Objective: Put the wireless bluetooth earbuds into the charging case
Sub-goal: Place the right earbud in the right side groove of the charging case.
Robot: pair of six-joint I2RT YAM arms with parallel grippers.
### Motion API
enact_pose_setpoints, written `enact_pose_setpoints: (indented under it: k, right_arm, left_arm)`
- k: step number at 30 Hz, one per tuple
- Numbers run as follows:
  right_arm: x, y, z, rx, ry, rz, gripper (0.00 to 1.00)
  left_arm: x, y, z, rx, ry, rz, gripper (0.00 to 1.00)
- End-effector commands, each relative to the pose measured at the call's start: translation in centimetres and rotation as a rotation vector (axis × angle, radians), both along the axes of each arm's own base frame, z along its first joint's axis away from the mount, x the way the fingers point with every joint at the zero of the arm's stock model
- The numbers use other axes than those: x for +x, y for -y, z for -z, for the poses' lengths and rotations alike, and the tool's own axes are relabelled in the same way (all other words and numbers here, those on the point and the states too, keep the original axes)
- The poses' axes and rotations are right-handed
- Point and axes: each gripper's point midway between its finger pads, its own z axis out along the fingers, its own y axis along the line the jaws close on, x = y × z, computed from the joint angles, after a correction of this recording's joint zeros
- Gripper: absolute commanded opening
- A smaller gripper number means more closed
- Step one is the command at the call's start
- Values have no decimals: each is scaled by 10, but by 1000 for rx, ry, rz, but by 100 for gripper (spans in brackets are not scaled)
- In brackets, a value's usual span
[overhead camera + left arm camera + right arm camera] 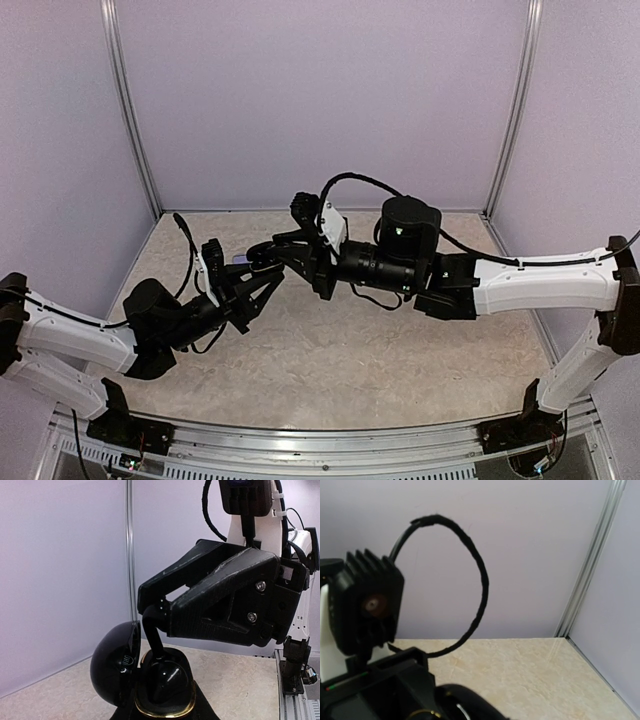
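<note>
My left gripper [250, 278] is raised above the table and shut on an open black charging case [165, 692] with a gold rim. The case's round lid [112, 665] stands open to the left. One of the left fingers [207, 709] shows under the case. My right gripper [152, 611] reaches in from above and is shut on the stem of a black earbud [165, 677], whose body sits in the case's well. In the top view the right gripper [272, 252] meets the left one. The other earbuds are out of view.
The beige marbled table [380, 350] lies below both arms, with lilac walls and metal corner posts [130, 120] round it. The right wrist view shows the left wrist's finned camera block [367, 600], a looping black cable [480, 575] and the case lid [470, 705].
</note>
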Motion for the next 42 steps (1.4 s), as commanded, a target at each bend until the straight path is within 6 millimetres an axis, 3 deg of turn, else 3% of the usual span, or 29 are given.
enact_pose_setpoints:
  k: [1, 22, 33, 42]
  right_arm:
    - [5, -4, 4, 7, 18, 28, 16]
    - [5, 6, 32, -72, 21, 57, 15]
    - [-8, 3, 38, -68, -3, -18, 19]
    - [-11, 11, 34, -59, 5, -19, 16]
  left_arm:
    - [-10, 1, -21, -46, 52, 38, 0]
    - [-11, -4, -27, -59, 64, 27, 0]
    - [-8, -6, -28, -67, 61, 13, 0]
    - [-9, -8, -26, -51, 84, 10, 0]
